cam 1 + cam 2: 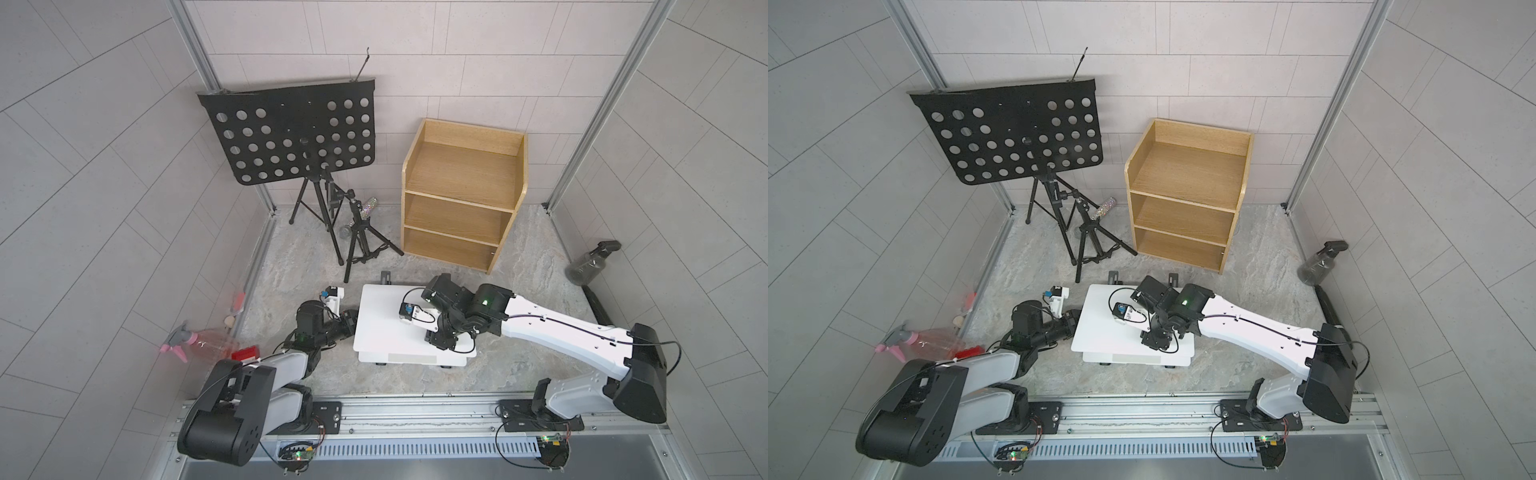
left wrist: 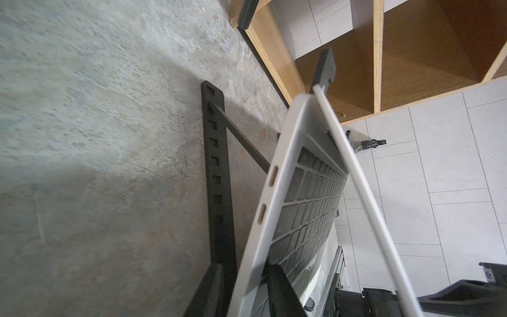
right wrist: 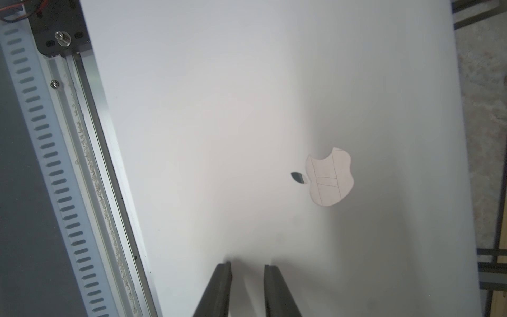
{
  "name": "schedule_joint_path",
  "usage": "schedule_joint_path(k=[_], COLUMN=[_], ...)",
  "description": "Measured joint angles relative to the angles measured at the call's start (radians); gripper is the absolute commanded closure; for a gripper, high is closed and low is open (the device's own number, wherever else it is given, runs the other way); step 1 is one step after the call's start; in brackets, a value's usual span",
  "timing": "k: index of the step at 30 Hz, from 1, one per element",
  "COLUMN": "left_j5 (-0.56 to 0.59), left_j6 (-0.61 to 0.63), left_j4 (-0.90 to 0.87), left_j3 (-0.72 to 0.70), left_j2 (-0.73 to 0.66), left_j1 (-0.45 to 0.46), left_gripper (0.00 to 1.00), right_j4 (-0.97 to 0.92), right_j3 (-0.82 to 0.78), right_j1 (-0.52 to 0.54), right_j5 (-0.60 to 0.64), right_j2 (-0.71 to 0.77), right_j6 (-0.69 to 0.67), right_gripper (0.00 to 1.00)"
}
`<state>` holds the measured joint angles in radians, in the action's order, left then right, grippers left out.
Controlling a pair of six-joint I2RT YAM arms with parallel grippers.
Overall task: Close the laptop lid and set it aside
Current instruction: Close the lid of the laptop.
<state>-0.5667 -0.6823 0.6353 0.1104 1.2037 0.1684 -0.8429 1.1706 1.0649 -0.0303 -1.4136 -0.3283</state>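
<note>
The laptop rests on a black folding stand in the middle of the floor. Its lid is lowered almost flat, and in the left wrist view a narrow wedge still shows between the lid edge and the black keys. My left gripper is shut on the laptop's left edge, one finger on the keyboard deck and one under the base. My right gripper has its tips on the lid's plain outside near the apple logo, jaws slightly apart, nothing between them.
A wooden shelf unit stands behind the laptop. A black perforated music stand and a small tripod are at the back left. A dark spray bottle is at the right wall, a pink one at the left. The metal rail runs along the front.
</note>
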Motion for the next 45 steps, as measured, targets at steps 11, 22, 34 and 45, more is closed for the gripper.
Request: schedule_joint_path(k=[11, 22, 34, 45], left_j5=[0.063, 0.354, 0.438, 0.404], left_j6=[-0.002, -0.007, -0.017, -0.025], left_j4=[-0.227, -0.826, -1.003, -0.98], left_j3=[0.005, 0.044, 0.052, 0.065], left_j2=[-0.233, -0.911, -0.978, -0.974], left_j1=[-0.001, -0.005, -0.005, -0.005], left_gripper=[0.56, 0.22, 0.19, 0.19], right_j4=[0.002, 0.008, 0.008, 0.03], right_j3=[-0.002, -0.001, -0.001, -0.022], right_j1=[0.004, -0.007, -0.013, -0.015], right_j5=[0.024, 0.019, 0.007, -0.007], right_j2=[-0.007, -0.006, -0.011, -0.109], right_j6=[0.037, 0.042, 0.046, 0.06], right_gripper=[0.73, 0.73, 0.73, 0.74])
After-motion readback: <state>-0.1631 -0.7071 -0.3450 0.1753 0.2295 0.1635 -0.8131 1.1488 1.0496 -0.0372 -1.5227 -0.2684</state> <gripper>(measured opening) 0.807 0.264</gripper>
